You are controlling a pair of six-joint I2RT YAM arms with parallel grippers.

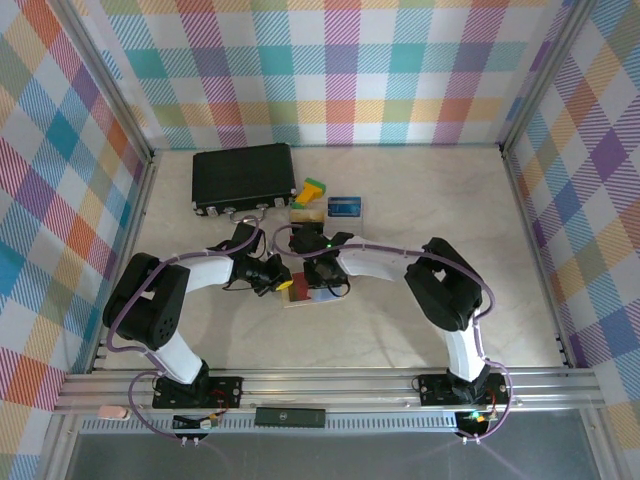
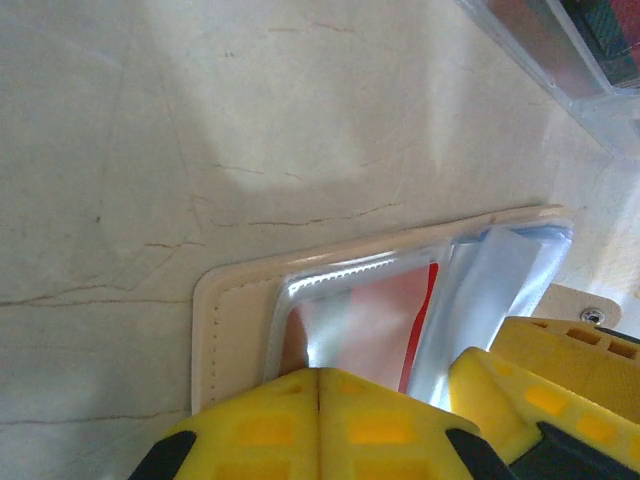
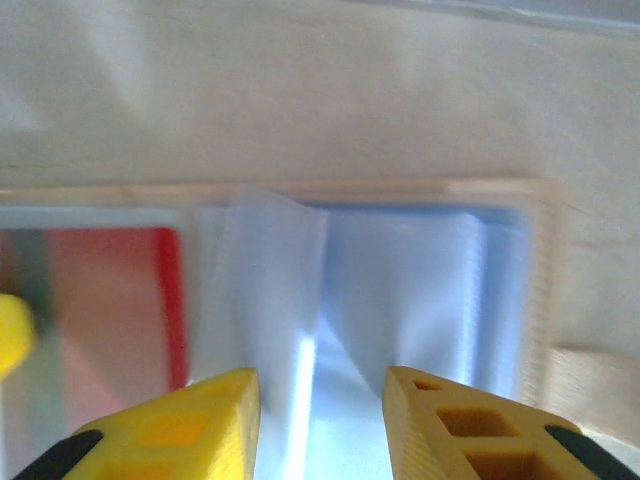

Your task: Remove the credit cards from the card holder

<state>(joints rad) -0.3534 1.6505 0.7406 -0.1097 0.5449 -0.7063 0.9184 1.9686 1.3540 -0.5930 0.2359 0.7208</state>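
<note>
**Bracing the holder to free a card**

My left gripper (image 2: 318, 420), closed, pins the card holder (image 2: 240, 310) mid-table. My right gripper (image 3: 320, 410), jaws apart, straddles a raised clear pocket (image 3: 270, 270). A red card (image 3: 120, 300) sits alongside. I should pinch card, not film, and pull slowly.

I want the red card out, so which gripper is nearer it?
Left. The left gripper sits shut at the red card; the right gripper is beside it, over the blue pocket.
</note>
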